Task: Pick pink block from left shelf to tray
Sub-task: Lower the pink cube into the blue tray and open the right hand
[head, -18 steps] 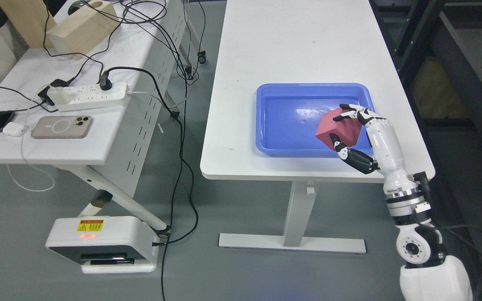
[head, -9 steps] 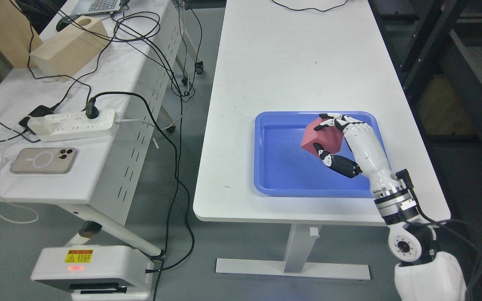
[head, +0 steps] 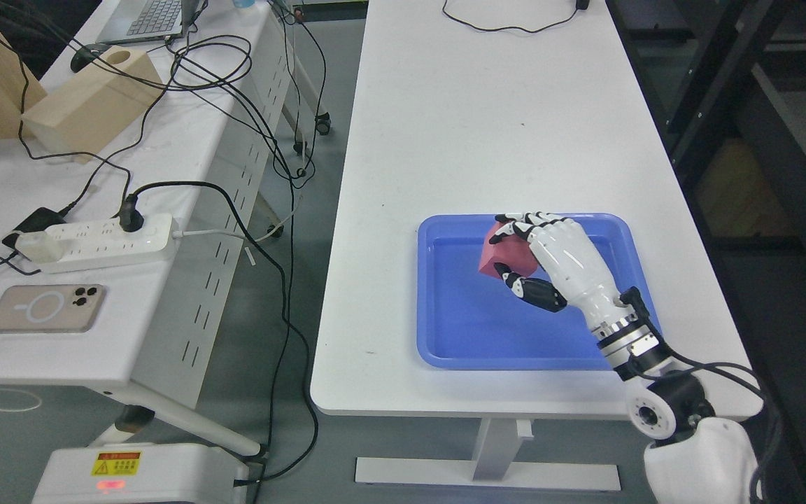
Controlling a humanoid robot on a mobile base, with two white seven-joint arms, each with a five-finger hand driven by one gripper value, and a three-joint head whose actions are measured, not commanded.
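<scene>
**One block held over the tray, release pending**

One arm works: the right hand (head: 539, 259) reaches in from about 5 o'clock, its arm crossing the near right corner of the blue tray (head: 459, 350). Fingers curled around the pink block (head: 504, 253), black-tipped fingers over its top edge, thumb underneath; grip looks firm. Left hand not in view.

Block sits over the tray's inner area, toward 12 o'clock of the tray's middle, tilted on a corner. Cannot tell whether it touches the tray floor or hangs just above it.

Judgement: carrying is done, placement step in hand. Next move calls for lowering until the block rests flat, then spreading the fingers and lifting the hand clear without dragging the block. A tilted release could let it tumble, though the tray's rim should contain it.
</scene>
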